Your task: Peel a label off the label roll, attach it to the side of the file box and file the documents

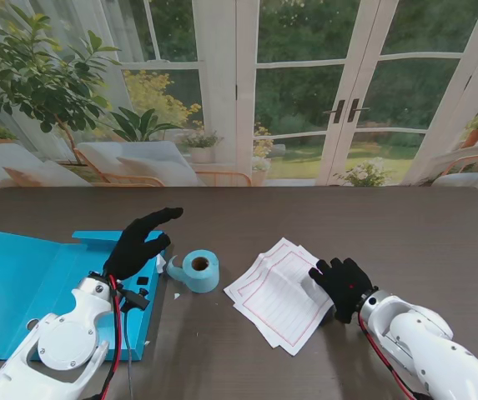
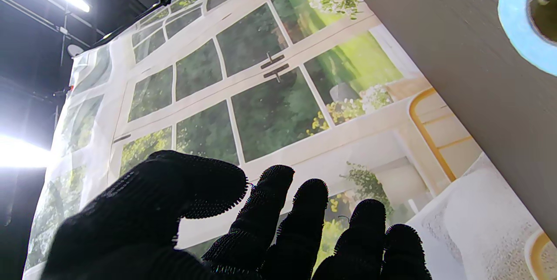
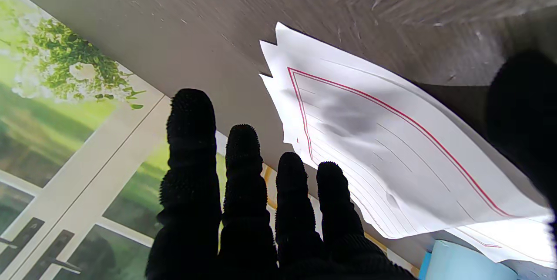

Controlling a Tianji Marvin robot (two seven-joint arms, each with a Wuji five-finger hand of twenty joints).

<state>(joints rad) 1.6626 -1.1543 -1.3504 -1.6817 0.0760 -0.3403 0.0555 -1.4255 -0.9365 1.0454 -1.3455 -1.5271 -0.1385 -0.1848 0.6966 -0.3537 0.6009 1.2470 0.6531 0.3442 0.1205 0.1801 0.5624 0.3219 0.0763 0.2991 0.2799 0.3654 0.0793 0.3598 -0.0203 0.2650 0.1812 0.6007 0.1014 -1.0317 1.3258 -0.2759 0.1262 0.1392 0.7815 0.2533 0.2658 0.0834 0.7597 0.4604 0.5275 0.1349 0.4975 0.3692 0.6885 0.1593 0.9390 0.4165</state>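
Your left hand (image 1: pixel 141 242) is raised over the far-right corner of the blue file box (image 1: pixel 22 287), which lies opened flat at the left of the table (image 1: pixel 389 225). Its fingers (image 2: pixel 265 210) are apart and loosely curled, the thumb reaching out toward the far side; nothing shows between them. In the left wrist view the fingertips stand free against the window backdrop (image 1: pixel 305 83), holding nothing.

You have the label roll (image 1: pixel 198 270) just to the right of that hand, standing on its end on the table with the core opening facing up. A short blue tail hangs off its left side toward the box edge. A small white scrap (image 1: pixel 177 295) lies on the table just nearer to you than the roll; you cannot tell what it is.

The documents (image 1: pixel 280 292) sit as a fanned stack of white ruled sheets with red borders, right of the roll and apart from it.

Your right hand (image 1: pixel 344 285) rests at the right edge of that stack. In the right wrist view the four fingers (image 3: pixel 243 171) stand side by side, slightly apart and pointing away, with the thumb off to the side over the paper's edge. Whether the thumb touches the sheets you cannot tell; the hand grips nothing visible
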